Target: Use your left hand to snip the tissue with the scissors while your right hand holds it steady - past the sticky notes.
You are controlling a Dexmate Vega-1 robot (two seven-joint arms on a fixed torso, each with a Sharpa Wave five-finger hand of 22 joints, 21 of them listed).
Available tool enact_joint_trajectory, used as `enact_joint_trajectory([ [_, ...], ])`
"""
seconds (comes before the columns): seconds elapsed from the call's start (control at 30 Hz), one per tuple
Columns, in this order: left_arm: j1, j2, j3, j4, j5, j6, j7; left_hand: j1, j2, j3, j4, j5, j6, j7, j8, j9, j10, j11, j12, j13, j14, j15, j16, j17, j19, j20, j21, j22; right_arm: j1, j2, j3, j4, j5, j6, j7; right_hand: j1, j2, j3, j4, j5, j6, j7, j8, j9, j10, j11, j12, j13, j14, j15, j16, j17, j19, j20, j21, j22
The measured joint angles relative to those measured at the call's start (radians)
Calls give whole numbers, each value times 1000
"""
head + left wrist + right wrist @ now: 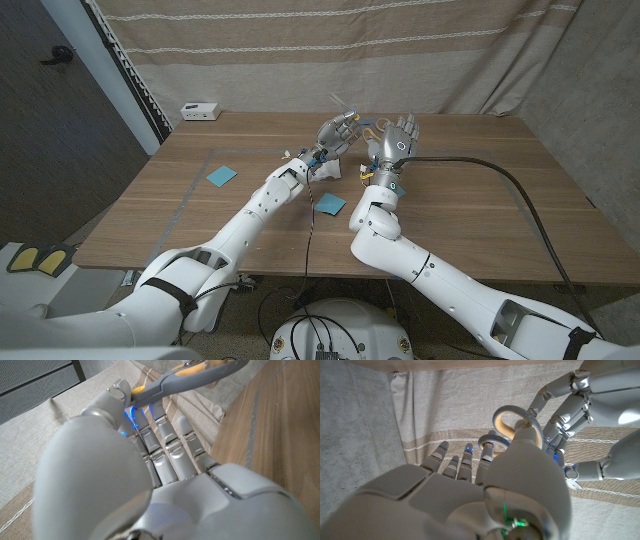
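- A blue sticky note (pixel 331 204) lies on the wooden table (pixel 470 200) nearest the robot, partly behind a thin cable and just beside the right forearm.
- A second blue sticky note (pixel 221 175) lies further out toward the table's left side, well apart from both arms.
- The white tissue (pixel 328 169) sits crumpled on the table under the left wrist; the arm hides most of it, so its shape is hard to read.
- The left hand (pixel 337 130) is raised above the table's far middle, fingers reaching up. The left wrist view shows the grey-and-yellow scissors (pixel 190 377) crossing its fingertips, touching the thumb tip; the far end is cut off, and I cannot tell whether they are truly gripped.
- The right hand (pixel 397 142) is raised just beside it, fingers spread upward. In the right wrist view a scissor handle loop (pixel 512 422) sits against its thumb, between the two hands; which hand carries the scissors I cannot tell.
- A small white box (pixel 201 110) rests at the far left edge, before the striped curtain (pixel 300 50).
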Motion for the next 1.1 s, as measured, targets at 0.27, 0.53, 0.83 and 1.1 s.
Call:
enact_joint_trajectory([
  [0.27, -13, -5, -6, 27, -3, 12, -32, 0, 0, 0, 0, -3, 0, 0, 0, 0, 0, 0, 0, 0, -4, 4, 0, 0, 0, 0, 0, 3, 12, -7, -6, -1, 13, 0, 10, 4, 4, 0, 0, 5, 47, -36, -15, -34, -10, -35, -12, 0, -32, -3, 0, 0, -25, -6, -4, 0],
  [0.53, -49, -13, -11, 96, -5, 24, -96, 3, 6, 1, -1, -3, 0, 0, 0, 0, -1, 1, 0, 2, -16, 2, 0, 0, 0, 0, 0, 0, 37, -13, -30, 1, 28, -26, 44, 1, 20, 0, 0, 5, 1, -54, -51, -61, -56, -48, -30, 0, -76, 12, -3, 0, -62, -1, -4, 0],
  [0.83, -93, -28, -17, 185, 0, 37, -179, 1, 9, 3, -3, 0, 0, 0, 0, 0, -1, 1, 0, 5, -15, 2, 1, 17, 0, 0, 0, 0, 49, -12, -38, 8, 40, -30, 59, 15, 33, 4, 4, 5, 125, -70, -27, -83, -27, -51, -26, 2, -72, 1, 5, -1, -67, -7, 1, 0],
  [1.1, -112, -37, -30, 230, 9, 42, -212, 1, 9, 3, -3, 0, 0, 0, 0, 0, -1, 1, 0, 5, -15, 2, 3, 29, 0, 0, 0, 0, 51, 0, -36, 22, 48, -24, 43, 17, 36, 9, 0, 5, 253, -88, 33, -60, 37, -54, -6, 2, -36, -23, 12, -2, -31, -17, 9, 0],
])
